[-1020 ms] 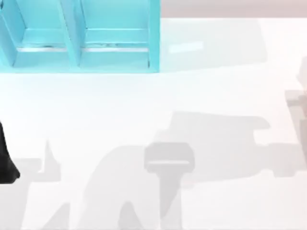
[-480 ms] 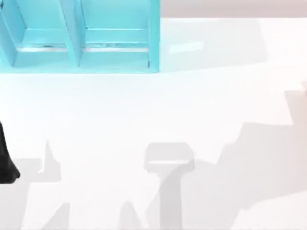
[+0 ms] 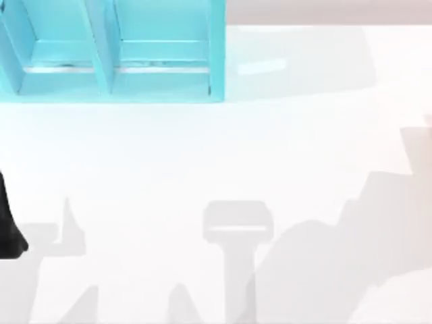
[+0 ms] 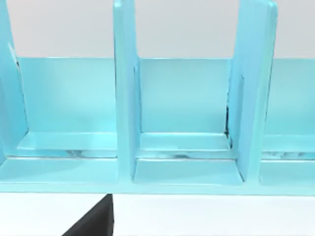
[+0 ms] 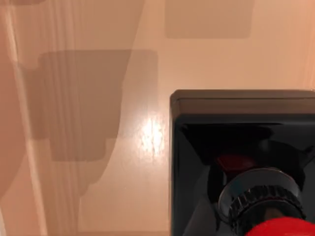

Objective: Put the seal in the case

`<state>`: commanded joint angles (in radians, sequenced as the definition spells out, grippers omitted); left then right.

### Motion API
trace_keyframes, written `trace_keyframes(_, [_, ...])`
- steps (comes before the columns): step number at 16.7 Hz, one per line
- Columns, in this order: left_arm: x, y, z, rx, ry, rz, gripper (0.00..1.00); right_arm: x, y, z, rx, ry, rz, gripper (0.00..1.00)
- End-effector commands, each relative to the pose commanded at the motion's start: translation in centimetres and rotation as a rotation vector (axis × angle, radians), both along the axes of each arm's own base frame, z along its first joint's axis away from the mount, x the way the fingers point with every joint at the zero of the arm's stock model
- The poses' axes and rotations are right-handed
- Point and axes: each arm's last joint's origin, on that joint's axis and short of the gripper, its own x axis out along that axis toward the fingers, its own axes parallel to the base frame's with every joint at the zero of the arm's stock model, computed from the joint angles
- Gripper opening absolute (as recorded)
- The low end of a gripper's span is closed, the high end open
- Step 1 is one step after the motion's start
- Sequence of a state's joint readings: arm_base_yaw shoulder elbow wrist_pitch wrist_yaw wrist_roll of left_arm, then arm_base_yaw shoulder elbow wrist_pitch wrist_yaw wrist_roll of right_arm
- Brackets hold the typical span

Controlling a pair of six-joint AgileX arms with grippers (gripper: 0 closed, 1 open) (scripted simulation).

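Currently the case sits at the table's far left, dividers upright. Left arm is parked at the left edge, well in front of the case. Right wrist view has the seal right under the camera, on a tan surface, away from the case. Pincer state: cannot tell for either.

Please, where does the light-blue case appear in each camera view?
Top view: the case stands in the upper left corner.
Left wrist view: the case spans the whole width, with its compartments facing the camera.
Right wrist view: the seal over the table.
Shared landmark: the case's vertical dividers.
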<state>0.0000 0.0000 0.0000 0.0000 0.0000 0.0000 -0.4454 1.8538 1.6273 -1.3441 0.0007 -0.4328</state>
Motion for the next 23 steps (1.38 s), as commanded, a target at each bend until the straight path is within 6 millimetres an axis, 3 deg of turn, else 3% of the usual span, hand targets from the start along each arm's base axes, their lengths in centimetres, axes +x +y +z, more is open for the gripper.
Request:
trace_keyframes(4, [0.0, 0.0, 0.0, 0.0, 0.0, 0.0, 1.0, -0.2, 0.0, -2.9, 0.001, 0.001, -0.002, 0.0])
trace_keyframes(8, [0.0, 0.0, 0.0, 0.0, 0.0, 0.0, 1.0, -0.2, 0.0, -3.0, 0.001, 0.0, -0.002, 0.0])
trace_keyframes(21, [0.0, 0.0, 0.0, 0.0, 0.0, 0.0, 1.0, -0.2, 0.0, -3.0, 0.001, 0.0, -0.002, 0.98])
trace_keyframes(23, [0.0, 0.0, 0.0, 0.0, 0.0, 0.0, 1.0, -0.2, 0.0, -3.0, 0.001, 0.0, -0.002, 1.0])
